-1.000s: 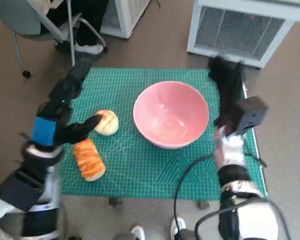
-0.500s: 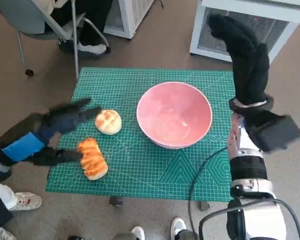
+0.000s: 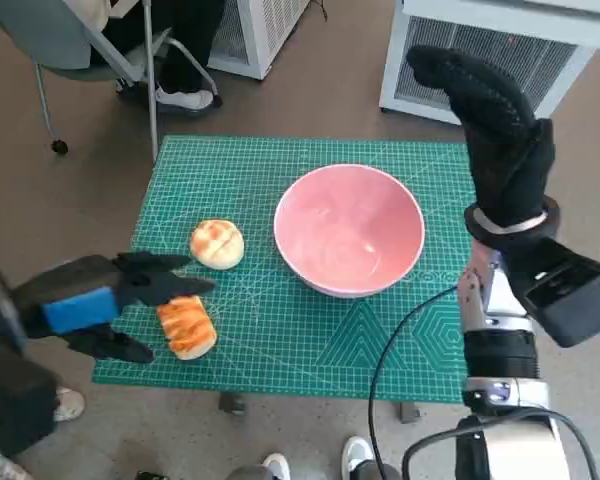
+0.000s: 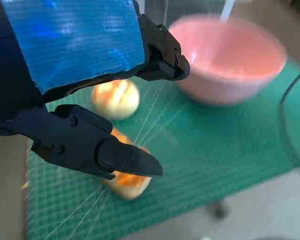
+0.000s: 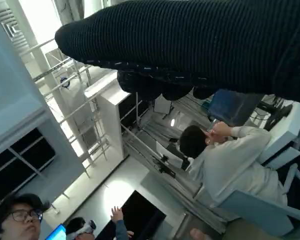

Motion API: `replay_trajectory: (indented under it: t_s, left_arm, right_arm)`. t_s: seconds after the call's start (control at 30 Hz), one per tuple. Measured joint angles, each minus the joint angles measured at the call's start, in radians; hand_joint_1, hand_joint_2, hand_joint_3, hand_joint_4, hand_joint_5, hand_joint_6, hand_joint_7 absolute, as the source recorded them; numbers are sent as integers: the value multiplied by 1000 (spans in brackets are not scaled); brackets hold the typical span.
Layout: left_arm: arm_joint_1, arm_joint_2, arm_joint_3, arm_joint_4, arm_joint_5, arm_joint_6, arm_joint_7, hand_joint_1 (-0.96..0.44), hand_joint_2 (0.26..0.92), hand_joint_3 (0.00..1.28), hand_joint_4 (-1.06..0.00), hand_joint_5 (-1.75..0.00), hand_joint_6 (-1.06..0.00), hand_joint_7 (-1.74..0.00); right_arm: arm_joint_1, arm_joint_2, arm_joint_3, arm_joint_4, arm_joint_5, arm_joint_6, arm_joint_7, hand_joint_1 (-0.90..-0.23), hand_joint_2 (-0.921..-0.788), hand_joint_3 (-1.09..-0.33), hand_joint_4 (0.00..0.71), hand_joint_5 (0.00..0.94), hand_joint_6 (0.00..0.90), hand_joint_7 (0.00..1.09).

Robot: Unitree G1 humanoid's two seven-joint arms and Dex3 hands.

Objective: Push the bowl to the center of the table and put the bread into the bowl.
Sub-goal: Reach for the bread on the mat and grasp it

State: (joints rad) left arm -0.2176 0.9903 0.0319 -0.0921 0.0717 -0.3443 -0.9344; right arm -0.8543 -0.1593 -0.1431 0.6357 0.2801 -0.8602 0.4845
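Near the middle of the green gridded cutting mat (image 3: 310, 330) that covers the surface sits the wide pink bowl (image 3: 349, 228), upright, with nothing inside it. All else I place from that bowl. On the mat toward my left arm's side of it lies a round, pale golden bun (image 3: 217, 244), close to the bowl's wall but not touching. Further from the bowl than the bun, and nearer to me, lies a long, orange-brown glazed bread loaf (image 3: 187, 327).

My left hand (image 3: 105, 303), black with blue tape across its back, hangs right at that loaf on the side away from the bowl. Its fingers (image 4: 110, 152) are spread apart around and over the loaf, with nothing held. In the left wrist view one finger crosses in front of the loaf; I cannot tell whether it touches.

My right hand (image 3: 492, 125), in the black knitted glove, is raised beyond the bowl on my right side, above the mat's far corner, fingers stretched out and empty. In the right wrist view a person in a pale top (image 5: 225, 162) sits on a chair.
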Motion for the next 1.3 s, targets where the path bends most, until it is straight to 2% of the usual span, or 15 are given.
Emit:
replay_trajectory:
  t_s: [0.33,0.6,0.7,0.8,0.87,0.9,0.93,0.97,1.03,1.1,1.3]
  left_arm:
    - [-65,-5,-99,53,151,-11,13,-202,775,3,-290,0,-451,-60]
    - [-98,-42,-178,131,270,-19,64,-108,819,19,-296,-10,-443,-55]
    - [-110,-62,-204,169,313,-30,95,-75,849,29,-379,-46,-488,-79]
    - [-118,-80,-228,209,353,-51,134,-64,888,25,-523,-72,-568,-144]
    - [-122,-89,-239,235,369,-70,161,-53,907,35,-645,-88,-575,-341]
    - [-124,-93,-242,249,377,-81,178,-43,910,64,-617,-323,-571,-536]
    - [-130,-96,-247,261,385,-95,196,-27,914,126,-554,-686,-543,-842]
    - [-134,-98,-251,273,392,-110,210,-18,917,149,-530,-910,-543,-1013]
    - [-143,-99,-254,292,398,-133,235,-9,919,152,-527,-1103,-566,-1123]
    - [-151,-99,-255,310,399,-153,253,-5,920,138,-538,-1214,-602,-1132]
    - [-157,-98,-255,329,389,-191,269,0,904,118,-553,-1422,-745,-919]
  right_arm:
    - [6,2,-1,0,-9,3,-1,-555,-921,-790,246,27,-1,600]
    - [6,1,-3,0,-10,10,-2,-556,-921,-793,245,27,-1,600]
    - [7,1,-2,0,-11,11,-2,-557,-921,-794,245,26,-1,599]
    - [9,1,-2,0,-11,11,-3,-561,-921,-793,245,26,-1,594]
    - [10,1,-2,0,-11,11,-3,-563,-921,-793,245,26,-1,589]
    - [12,1,-2,-1,-11,11,-3,-564,-921,-792,245,26,-1,588]
    - [13,1,-2,-1,-12,11,-4,-564,-921,-792,245,26,-1,585]
    - [13,2,-2,-1,-12,11,-4,-565,-921,-792,245,26,-1,583]
    - [13,2,-2,-2,-12,11,-4,-565,-921,-792,245,26,-1,579]
    - [14,1,-2,-4,-12,11,-4,-565,-921,-792,245,26,-1,576]
    - [16,1,-2,-6,-11,14,-4,-563,-921,-796,243,25,-1,570]
